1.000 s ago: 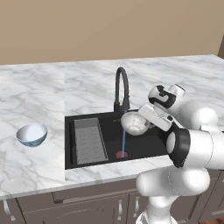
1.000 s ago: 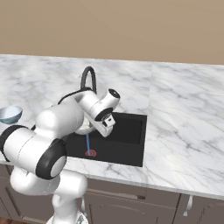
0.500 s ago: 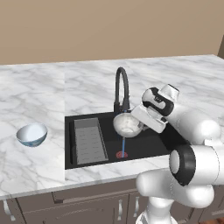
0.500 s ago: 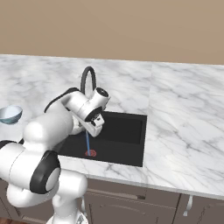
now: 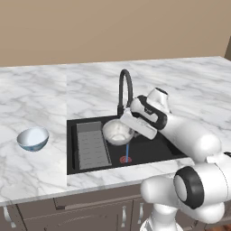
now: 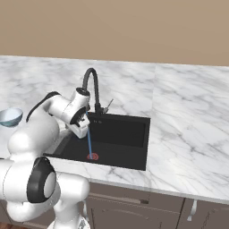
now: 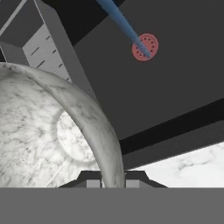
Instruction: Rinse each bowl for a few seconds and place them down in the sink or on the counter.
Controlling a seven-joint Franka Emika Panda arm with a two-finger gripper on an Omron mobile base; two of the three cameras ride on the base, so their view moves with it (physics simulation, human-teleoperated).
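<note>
The arm has swung left across the sink (image 5: 149,151), carrying the speckled bowl (image 5: 117,132) past the blue water stream (image 5: 127,151) toward the grey ridged tray (image 5: 91,144). The gripper (image 7: 113,178) pinches the bowl's rim, jaws narrow. Rinsing of this one looks finished; set-down seems next. Two bowls in all: the blue bowl (image 5: 33,138) waits on the counter (image 5: 36,108). One faucet (image 5: 126,88), one red drain ring (image 7: 145,47).

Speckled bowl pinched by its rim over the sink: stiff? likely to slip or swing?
Probably rigid: the speckled bowl keeps its round shape with the gripper shut on one thin edge of the rim. A one-sided pinch may let it pivot. The water stream runs close by, so a wet glazed-looking rim might slip.
</note>
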